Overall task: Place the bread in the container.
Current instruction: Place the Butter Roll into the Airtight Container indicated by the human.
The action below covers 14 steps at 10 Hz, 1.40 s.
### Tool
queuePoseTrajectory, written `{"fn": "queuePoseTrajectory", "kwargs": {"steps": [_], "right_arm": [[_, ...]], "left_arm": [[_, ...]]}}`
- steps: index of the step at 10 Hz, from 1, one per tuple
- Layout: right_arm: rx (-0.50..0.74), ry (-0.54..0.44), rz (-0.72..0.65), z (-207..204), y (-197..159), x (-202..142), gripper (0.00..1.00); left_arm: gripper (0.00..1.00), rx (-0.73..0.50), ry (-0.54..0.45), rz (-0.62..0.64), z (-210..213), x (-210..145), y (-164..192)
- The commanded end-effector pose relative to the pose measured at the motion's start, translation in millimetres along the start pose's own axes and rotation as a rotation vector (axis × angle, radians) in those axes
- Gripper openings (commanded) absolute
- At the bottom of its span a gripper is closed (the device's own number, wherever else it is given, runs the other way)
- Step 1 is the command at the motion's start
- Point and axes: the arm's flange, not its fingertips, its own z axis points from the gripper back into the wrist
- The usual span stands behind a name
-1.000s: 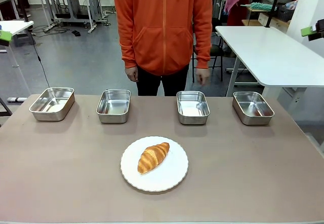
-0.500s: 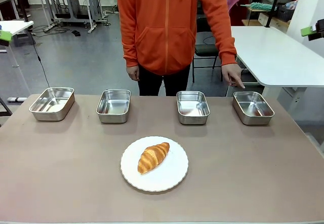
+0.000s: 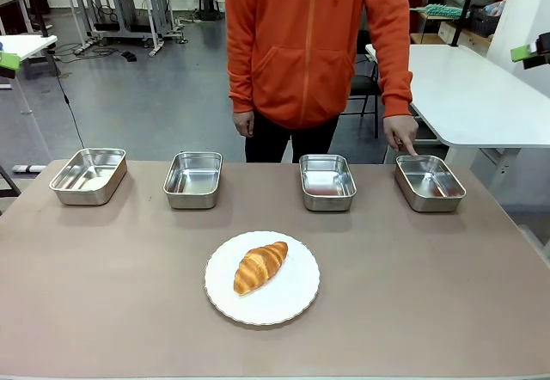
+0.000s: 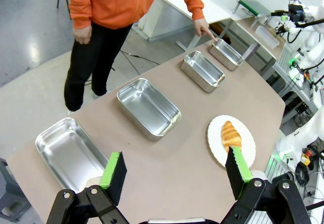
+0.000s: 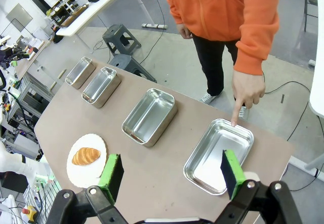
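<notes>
Four stainless-steel pans stand in a row along the far edge of the surface [image 3: 447, 294], and now we have a pick! The person's hand [image 3: 400, 132] hung by the hip a second ago and was on its way out half a second ago. It is now down at the right-end pan [image 3: 430, 183], the one nearest the far right corner, index finger at its far rim. Touching or just above, I can't tell. The person has also stepped across toward that end.

Nothing else has stirred. The croissant [image 3: 260, 266] lies where it was, on the white plate [image 3: 292, 301], midway along the surface and toward its near edge, well apart from every pan. All four pans look empty.

Left jaws: spread wide, green pads well apart, nothing between them, high over the left end of the surface. Right jaws: just as wide and just as empty, hanging over the right end with the pointed-at pan below.

So the target looks settled, the right-end pan. The pick itself has not begun, and the croissant still needs lifting off its plate.
</notes>
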Motion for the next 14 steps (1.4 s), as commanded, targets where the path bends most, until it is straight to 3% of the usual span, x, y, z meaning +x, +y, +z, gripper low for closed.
{"fn": "queuePoseTrajectory", "kwargs": {"steps": [1, 10, 14], "right_arm": [[0.0, -0.006, 0.005, 0.3, 3.1, 1.6, 1.0], [0.0, 0.0, 0.0, 0.0, 0.0, 0.0, 1.0], [0.084, 0.185, 0.188, -41.9, 68.1, 38.8, 1.0]], "left_arm": [[1.0, -0.001, -0.018, -0.002, 1.8, 1.0, -0.2], [1.0, -0.001, -0.018, -0.002, 1.8, 1.0, -0.2], [1.0, -0.001, -0.018, -0.002, 1.8, 1.0, -0.2]]}}
